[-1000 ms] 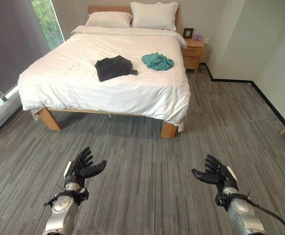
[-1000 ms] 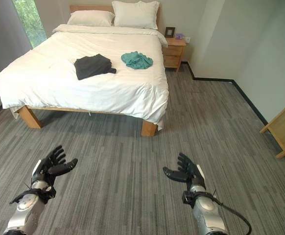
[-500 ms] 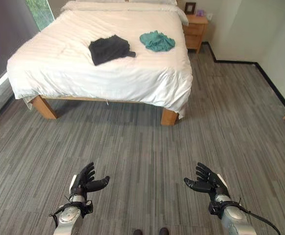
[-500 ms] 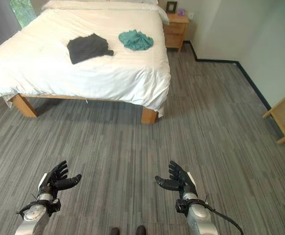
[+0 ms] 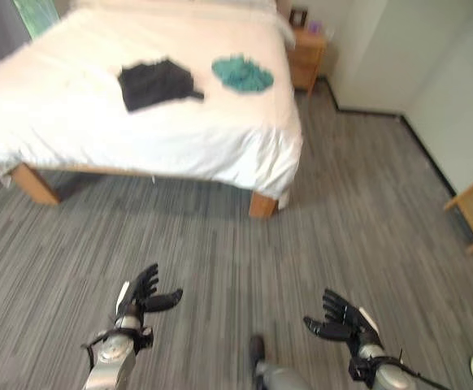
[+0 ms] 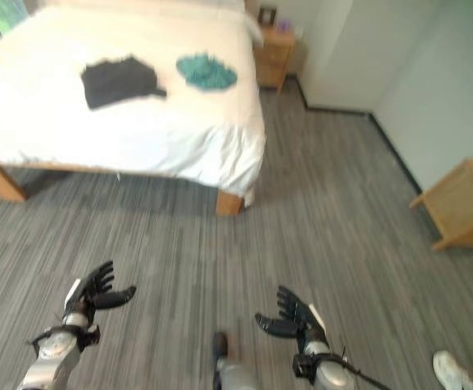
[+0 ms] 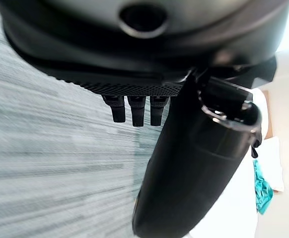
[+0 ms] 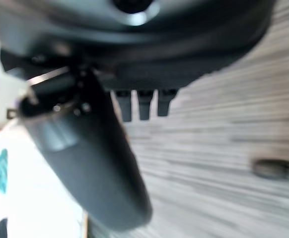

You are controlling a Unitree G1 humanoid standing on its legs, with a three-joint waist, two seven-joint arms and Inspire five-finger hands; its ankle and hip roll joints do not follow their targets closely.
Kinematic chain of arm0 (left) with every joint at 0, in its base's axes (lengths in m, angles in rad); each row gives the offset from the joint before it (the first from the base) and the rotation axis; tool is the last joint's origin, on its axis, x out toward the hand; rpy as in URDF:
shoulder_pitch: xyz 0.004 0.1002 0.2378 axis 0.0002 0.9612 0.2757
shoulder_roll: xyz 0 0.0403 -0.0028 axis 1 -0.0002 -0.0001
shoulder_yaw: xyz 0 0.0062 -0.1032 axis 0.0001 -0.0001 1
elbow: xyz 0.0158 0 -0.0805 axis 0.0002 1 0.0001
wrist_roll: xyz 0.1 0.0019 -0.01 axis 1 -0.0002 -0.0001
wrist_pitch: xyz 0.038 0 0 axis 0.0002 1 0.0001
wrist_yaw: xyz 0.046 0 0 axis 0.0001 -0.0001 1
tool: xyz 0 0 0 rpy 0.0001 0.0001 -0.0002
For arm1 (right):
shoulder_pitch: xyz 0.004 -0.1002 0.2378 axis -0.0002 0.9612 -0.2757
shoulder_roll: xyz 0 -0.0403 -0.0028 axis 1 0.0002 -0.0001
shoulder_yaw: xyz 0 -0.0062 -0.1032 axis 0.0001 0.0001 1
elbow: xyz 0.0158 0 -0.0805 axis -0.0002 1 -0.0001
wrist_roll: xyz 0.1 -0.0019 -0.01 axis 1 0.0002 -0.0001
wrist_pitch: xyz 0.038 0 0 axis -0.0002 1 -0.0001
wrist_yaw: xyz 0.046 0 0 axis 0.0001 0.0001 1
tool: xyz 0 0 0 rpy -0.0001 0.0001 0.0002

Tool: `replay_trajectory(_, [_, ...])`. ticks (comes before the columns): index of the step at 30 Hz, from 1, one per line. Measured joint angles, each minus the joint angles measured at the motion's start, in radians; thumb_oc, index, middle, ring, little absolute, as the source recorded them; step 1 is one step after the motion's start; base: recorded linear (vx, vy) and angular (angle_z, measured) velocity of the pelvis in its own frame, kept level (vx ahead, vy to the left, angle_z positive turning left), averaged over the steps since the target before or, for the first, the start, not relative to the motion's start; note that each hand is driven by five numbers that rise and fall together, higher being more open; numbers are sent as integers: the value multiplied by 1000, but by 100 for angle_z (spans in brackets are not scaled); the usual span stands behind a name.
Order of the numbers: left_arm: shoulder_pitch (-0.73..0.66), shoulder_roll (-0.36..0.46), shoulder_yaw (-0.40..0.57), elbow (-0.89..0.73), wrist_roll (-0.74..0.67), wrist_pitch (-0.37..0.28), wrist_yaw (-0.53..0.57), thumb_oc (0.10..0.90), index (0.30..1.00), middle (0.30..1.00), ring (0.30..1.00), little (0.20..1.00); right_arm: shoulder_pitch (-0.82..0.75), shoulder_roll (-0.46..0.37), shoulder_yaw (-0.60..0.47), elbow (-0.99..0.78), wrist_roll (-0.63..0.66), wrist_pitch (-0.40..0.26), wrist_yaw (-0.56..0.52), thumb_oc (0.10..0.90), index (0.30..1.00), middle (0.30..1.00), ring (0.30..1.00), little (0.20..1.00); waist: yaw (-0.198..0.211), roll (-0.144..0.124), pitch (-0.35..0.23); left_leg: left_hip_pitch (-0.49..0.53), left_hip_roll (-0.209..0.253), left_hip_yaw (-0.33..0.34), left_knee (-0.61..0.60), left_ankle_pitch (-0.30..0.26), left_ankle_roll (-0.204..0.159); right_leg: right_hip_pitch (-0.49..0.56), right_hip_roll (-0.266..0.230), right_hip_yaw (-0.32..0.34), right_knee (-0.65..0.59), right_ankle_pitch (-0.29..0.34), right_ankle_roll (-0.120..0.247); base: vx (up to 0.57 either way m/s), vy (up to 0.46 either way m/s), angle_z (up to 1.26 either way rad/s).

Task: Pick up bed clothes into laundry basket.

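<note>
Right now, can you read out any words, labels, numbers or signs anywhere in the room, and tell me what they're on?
None: no readable text anywhere.
Black garment on the bed: no print visible.
Teal garment: no print visible.
Framed picture on the nightstand: too small and blurred to read.

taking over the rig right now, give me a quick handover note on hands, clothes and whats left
Left hand: open, holding nothing, out over the grey floor.
Right hand: open, holding nothing, also over the floor.
Clothes: a black garment and a teal garment lie apart on the white bed, the teal one nearer the wooden nightstand. The bed is well ahead of both hands.
Done: nothing picked up yet.
Left: approach the bed, pick up both garments and put them in the laundry basket, which I can't locate from here.
</note>
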Motion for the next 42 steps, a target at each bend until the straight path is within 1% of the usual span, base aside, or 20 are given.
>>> replay_trajectory(1, [4, -7, 1, -1, -1, 0, -6, 800, 900, 900, 900, 900, 0, -2, 1, -2, 6, -1, 2, 800, 900, 900, 900, 900, 31, -13, -9, -45, 5, 24, 155, 51, -4, 29, 6, -2, -3, 34, -22, 545, -332, 3])
replay_trajectory(2, [-3, -19, -3, -4, -6, 8, -11, 800, 900, 900, 900, 900, 0, -15, 1, -10, 26, -6, -3, 800, 900, 900, 900, 900, 56, 0, -17, -127, 22, 22, 306, 177, 36, 71, 49, 38, -27, -24, -76, 483, -202, -43])
replay_trajectory(3, [-5, -18, -7, -14, -11, 8, -10, 800, 900, 900, 900, 900, -26, -19, 3, -10, 37, -7, -11, 800, 900, 900, 900, 900, 83, -7, -15, -170, 29, 28, 370, 185, 37, 106, 55, 43, -30, -3, -65, 340, -101, -18])
replay_trajectory(5, [-40, -8, -13, -28, -30, 7, -10, 800, 900, 900, 900, 900, -73, -28, -1, -46, 55, -10, -26, 800, 900, 900, 900, 900, 103, -40, 8, -285, 9, 25, 387, 177, 41, 139, 44, 70, -30, -67, -117, 543, -22, -17])
replay_trajectory(9, [-29, -2, -4, -129, -41, 6, -14, 800, 900, 900, 900, 900, -143, -61, 3, -119, 63, -35, -28, 800, 900, 900, 900, 900, 147, -47, 39, -335, 27, 80, -34, 193, -4, 296, 42, 65, -100, -76, -14, 741, 52, -9])
replay_trajectory(10, [-23, 6, -5, -150, -37, 3, -25, 800, 900, 900, 900, 900, -148, -70, 7, -138, 58, -36, -29, 800, 900, 900, 900, 900, 169, -45, 34, -311, 20, 118, -214, 207, -16, 344, 42, 66, -136, -115, 48, 859, 38, 2])
replay_trajectory(12, [-20, 14, 1, -206, -36, -4, -36, 800, 900, 900, 900, 900, -181, -116, 7, -187, 37, -45, -26, 800, 900, 900, 900, 900, 186, -19, 35, -302, -15, 160, -501, 268, -1, 434, 56, 66, -189, -135, 36, 769, 32, -7])
replay_trajectory(15, [0, 17, 39, -228, -36, -7, -32, 800, 900, 900, 900, 900, -286, -180, 50, -229, 8, -32, -12, 800, 900, 900, 900, 900, 257, 12, 16, -288, -47, 198, -504, 270, 73, 541, 60, 155, -191, -215, 54, 613, 78, -79])
replay_trajectory(16, [35, 24, 59, -273, -36, -12, -30, 800, 900, 900, 900, 900, -280, -185, 49, -299, 6, -40, -9, 800, 900, 900, 900, 900, 269, 28, -7, -261, -40, 182, -509, 371, 127, 566, 74, 175, -164, -242, 65, 643, 141, -54])
replay_trajectory(18, [57, 55, 102, -328, -34, -11, -26, 800, 900, 900, 900, 900, -294, -170, 76, -391, 0, -46, 2, 800, 900, 900, 900, 900, 277, -38, -29, -217, -70, 203, -520, 395, 120, 479, 25, 197, 80, -327, 137, 521, 191, -46])
replay_trajectory(20, [46, 90, 106, -372, -25, -11, -29, 800, 900, 900, 900, 900, -344, -155, 84, -430, -14, -49, 25, 800, 900, 900, 900, 900, 292, -62, -21, -139, -95, 215, -547, 393, 138, 292, -35, 172, 594, -278, 226, 456, 216, -33])
replay_trajectory(21, [32, 105, 94, -385, -27, -11, -22, 800, 900, 900, 900, 900, -380, -141, 90, -424, -22, -49, 19, 800, 900, 900, 900, 900, 269, -54, -10, -91, -111, 184, -569, 395, 160, 236, -72, 129, 740, -265, 219, 440, 171, 33])
replay_trajectory(23, [-28, 120, 98, -436, -27, -12, -23, 800, 900, 900, 900, 900, -439, -137, 107, -425, -35, -46, 10, 800, 900, 900, 900, 900, 264, -34, 27, 4, -112, 164, -591, 367, 179, 150, -122, 75, 814, -268, 210, 510, 41, 30])
replay_trajectory(25, [-65, 140, 106, -505, -36, -20, -12, 800, 900, 900, 900, 900, -475, -155, 122, -426, -45, -45, 10, 800, 900, 900, 900, 900, 245, -27, 39, 42, -113, 130, -592, 309, 145, 51, -146, 23, 771, -267, 208, 460, -105, 37])
replay_trajectory(29, [-106, 176, 91, -589, -58, -60, -35, 800, 900, 900, 900, 900, -558, -286, 154, -342, -92, -43, 10, 800, 900, 900, 900, 900, 217, -11, 52, 104, -122, 67, -611, 304, 152, 12, -127, 8, 367, -221, 195, 434, -204, 68])
replay_trajectory(31, [-121, 179, 53, -578, -69, -66, -45, 800, 900, 900, 900, 900, -594, -351, 179, -249, -117, -42, 8, 800, 900, 900, 900, 900, 207, -10, 44, 133, -137, 17, -628, 260, 99, 30, -79, 114, 117, -162, 204, 238, -151, 63])
replay_trajectory(33, [-123, 182, 22, -573, -79, -66, -60, 800, 900, 900, 900, 900, -632, -396, 186, -167, -141, -29, 6, 800, 900, 900, 900, 900, 210, -11, 43, 159, -151, 8, -642, 266, 140, 19, -57, 134, -43, -39, 191, 322, -258, 48])
replay_trajectory(35, [-118, 168, -3, -542, -78, -63, -75, 800, 900, 900, 900, 900, -689, -429, 213, -58, -155, -22, 8, 800, 900, 900, 900, 900, 195, -13, 43, 199, -159, -12, -652, 258, 136, 29, -60, 91, -100, 45, 169, 431, -355, 51])
replay_trajectory(40, [-80, 130, -32, -494, -117, -50, -95, 800, 900, 900, 900, 900, -803, -486, 303, 123, -166, 7, 8, 800, 900, 900, 900, 900, 186, -52, 39, 242, -185, -31, -544, 212, 81, 78, 23, 52, -153, 198, -18, 195, -252, 26])
replay_trajectory(42, [-67, 113, -44, -468, -119, -48, -99, 800, 900, 900, 900, 900, -870, -501, 336, 198, -176, 3, 6, 800, 900, 900, 900, 900, 222, -73, 46, 117, -234, -19, -242, 155, 28, 155, -10, 56, -204, 168, -43, 137, -346, -11])
